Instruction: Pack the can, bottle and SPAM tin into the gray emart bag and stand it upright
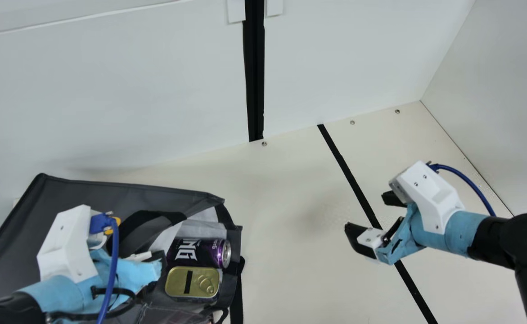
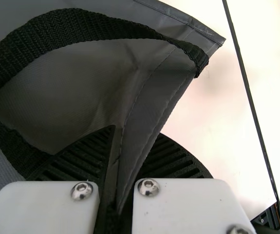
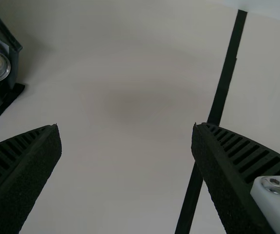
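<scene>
Left black ribbed hand (image 2: pixel 136 139) clamped on the edge of the gray fabric emart bag (image 1: pixel 96 193); right black ribbed hand (image 1: pixel 364 211) spread, well off the bag. Purple-black metal can (image 1: pixel 200 253), gold metal SPAM tin (image 1: pixel 192 283) in bag's mouth. Best lift edge slowly, level, lest either slide out.

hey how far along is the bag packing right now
The can and SPAM tin look done: both lie in the mouth of the gray bag. In hand is the bag's edge, between the closed jaws of the left gripper. Left to do: standing the bag upright, since it's lying down. Whether the bottle is packed, I can't tell.
</scene>
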